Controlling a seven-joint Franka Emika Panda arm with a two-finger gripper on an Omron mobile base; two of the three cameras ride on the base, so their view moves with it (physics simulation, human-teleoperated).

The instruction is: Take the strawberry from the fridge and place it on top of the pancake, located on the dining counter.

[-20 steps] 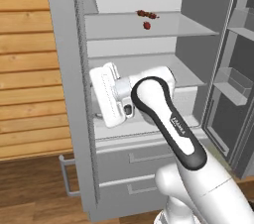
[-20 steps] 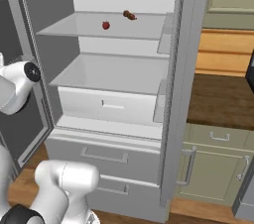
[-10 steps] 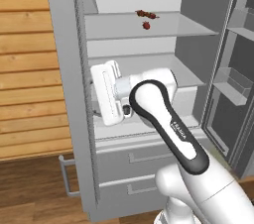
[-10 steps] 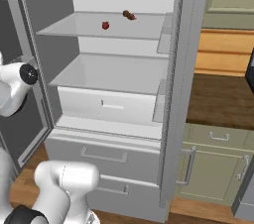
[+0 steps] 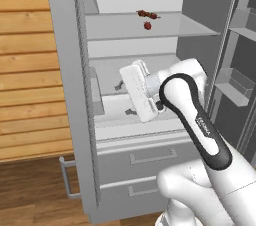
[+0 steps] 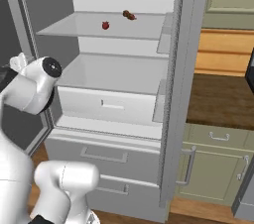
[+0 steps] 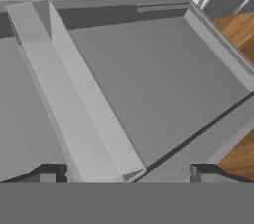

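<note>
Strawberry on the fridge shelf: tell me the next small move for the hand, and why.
Probably raise the hand toward the upper shelf. The strawberry sits on that shelf beside a darker strip of food, while the open hand points sideways at the inner side of a fridge door at the level below and holds nothing.

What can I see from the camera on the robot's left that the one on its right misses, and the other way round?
Left base view alone: the white hand with its open gripper in front of the tall light-grey fridge, plus light wooden wall planks. Right base view alone: a dark-brown wooden counter top over pale green cabinets. Both share the tiny bright-red strawberry on the upper grey shelf, beside a dark red-brown lumpy strip of food.
</note>
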